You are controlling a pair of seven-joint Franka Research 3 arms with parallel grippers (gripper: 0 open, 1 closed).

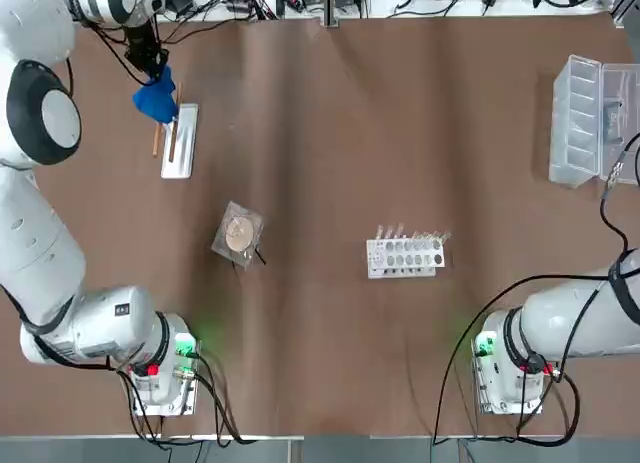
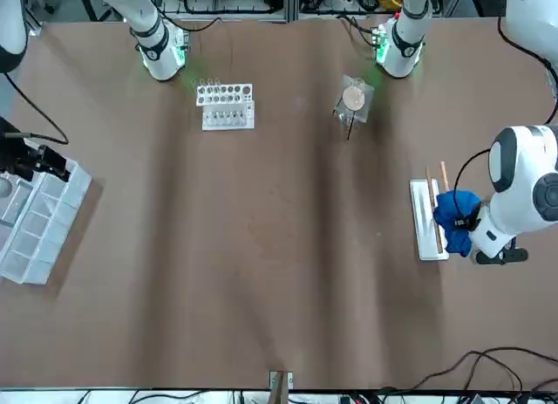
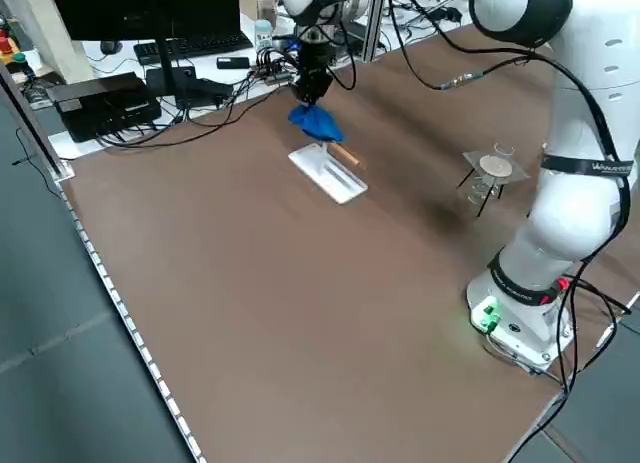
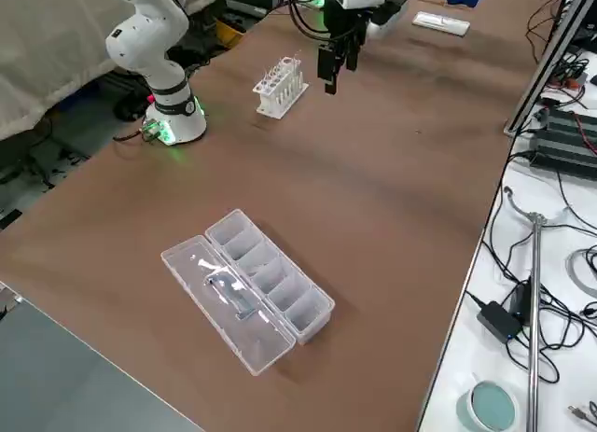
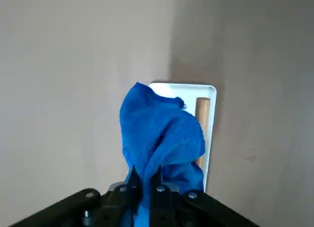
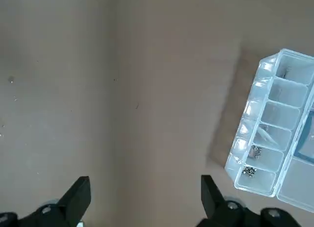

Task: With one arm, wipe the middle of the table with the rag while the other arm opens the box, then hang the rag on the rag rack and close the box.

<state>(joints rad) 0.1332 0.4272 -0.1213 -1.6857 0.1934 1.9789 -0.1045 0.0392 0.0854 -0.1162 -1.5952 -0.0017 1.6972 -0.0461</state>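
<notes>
My left gripper (image 5: 146, 180) is shut on the bright blue rag (image 5: 157, 134). It holds the rag (image 1: 156, 100) just above the far end of the rag rack (image 1: 182, 143), at the table's far left. The cloth drapes over the white base and hides part of one wooden rod (image 5: 202, 109). The clear box (image 1: 585, 113) lies at the far right with its lid folded out flat and its compartments (image 6: 267, 138) showing. My right gripper (image 6: 144, 180) hangs open and empty, raised above the table (image 1: 330, 143) beside the box (image 4: 252, 283).
A white rack with round holes (image 1: 405, 255) stands right of centre. A tan disc on a clear plastic stand (image 1: 238, 233) sits left of centre. Cables and equipment line the far edge. The arm bases (image 1: 160, 368) occupy the near corners.
</notes>
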